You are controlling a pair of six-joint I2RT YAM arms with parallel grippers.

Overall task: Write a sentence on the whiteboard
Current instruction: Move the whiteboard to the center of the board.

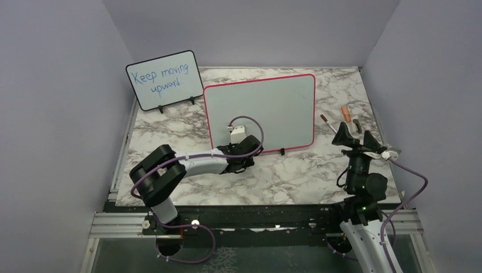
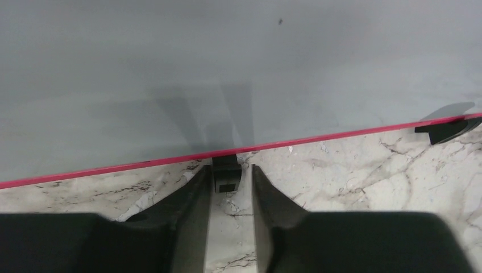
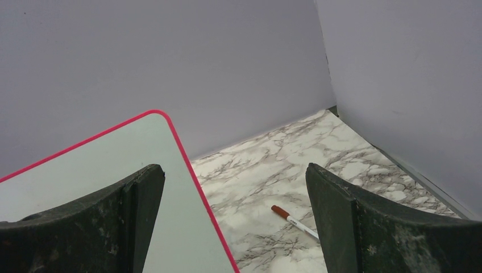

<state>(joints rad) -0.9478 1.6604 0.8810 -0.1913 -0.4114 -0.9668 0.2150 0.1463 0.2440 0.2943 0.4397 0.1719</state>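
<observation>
The whiteboard point(image 1: 273, 108) stands upright mid-table on small black feet, its red-framed face blank; the sentence does not show on it. My left gripper point(image 1: 230, 149) lies low at the board's bottom edge. In the left wrist view its fingertips point(image 2: 230, 170) flank one black foot point(image 2: 226, 176), with the left finger against it and a gap at the right finger, so it is open. My right gripper point(image 1: 355, 136) hovers wide open to the right of the board with nothing in it point(image 3: 234, 187). A brown-capped marker point(image 1: 328, 122) point(image 3: 293, 220) lies on the table beyond it.
A smaller black-framed board point(image 1: 165, 79) with blue writing leans at the back left. An orange cap-like piece point(image 1: 345, 112) and a dark stick point(image 1: 357, 125) lie near the marker. The board's other foot point(image 2: 446, 128) shows at right. Grey walls close in three sides.
</observation>
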